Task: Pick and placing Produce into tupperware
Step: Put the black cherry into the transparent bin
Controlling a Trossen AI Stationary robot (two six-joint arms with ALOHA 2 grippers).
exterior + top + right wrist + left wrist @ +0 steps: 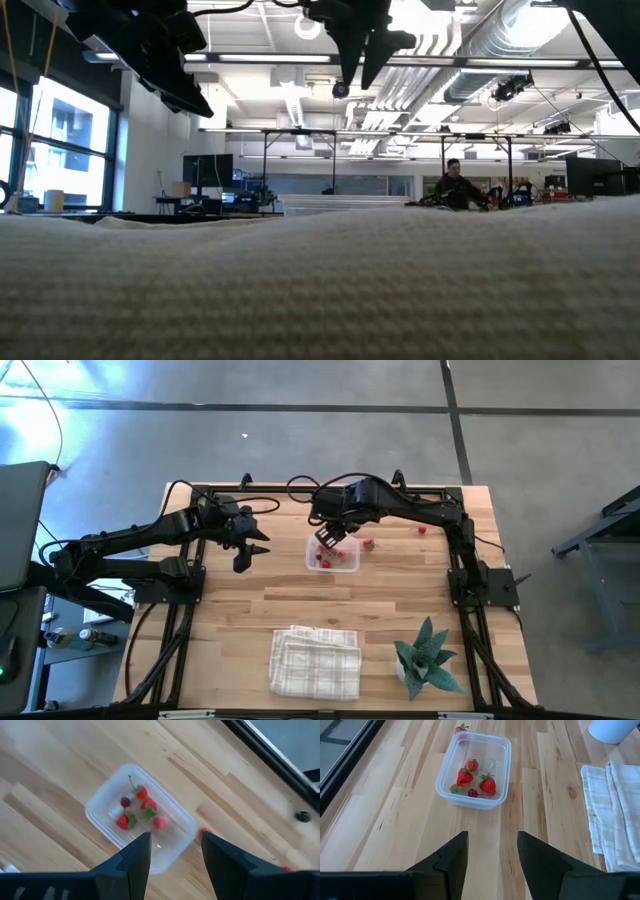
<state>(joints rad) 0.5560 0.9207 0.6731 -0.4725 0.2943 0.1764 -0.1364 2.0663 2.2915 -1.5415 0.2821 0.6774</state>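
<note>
The clear tupperware (333, 554) stands on the wooden table, toward its far side. In the left wrist view the tupperware (474, 770) holds four red strawberry-like pieces (488, 785) and one dark piece (473, 793). More red produce lies on the table beside it (368, 544), (205, 834), and one piece lies farther right (421, 530). My right gripper (328, 540) (175, 840) hangs open and empty above the container. My left gripper (250, 550) (492, 837) is open and empty, left of the container and pointing at it.
A white checked folded cloth (315, 661) lies near the table's near edge and fills the foreground of the low view. A potted plant (428, 656) stands to its right. A black frame rims the table. A person (455, 186) sits far back in the room.
</note>
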